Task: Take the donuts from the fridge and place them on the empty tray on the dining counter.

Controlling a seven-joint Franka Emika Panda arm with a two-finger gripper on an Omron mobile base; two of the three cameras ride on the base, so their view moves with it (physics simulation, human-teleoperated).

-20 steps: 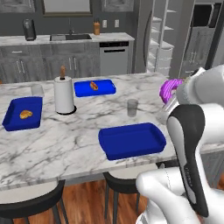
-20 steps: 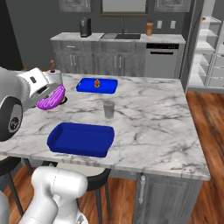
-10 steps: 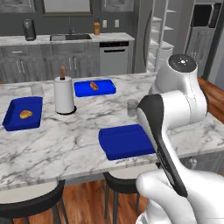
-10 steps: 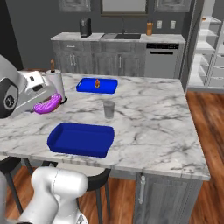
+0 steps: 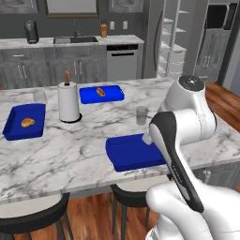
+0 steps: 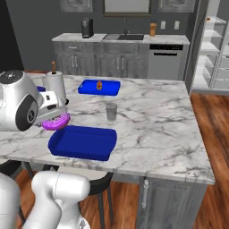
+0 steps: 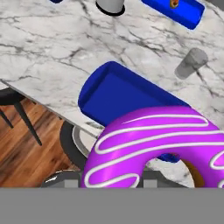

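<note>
- Now the gripper is clamped on the donut, a shiny purple ring with pale stripes; it hangs just over the left end of the tray.
- From the hand, the donut looks big and round, and the tray lies under it; smooth, deep blue, with round corners and a raised rim.
- That tray sits close to the near edge of the counter; white marble with grey veins; two dark stools stand below the edge.
- A clear glass stands just behind the tray; bare marble lies to its right.
- Farther back are a paper towel roll and two more blue trays, each with a small piece of food.
</note>
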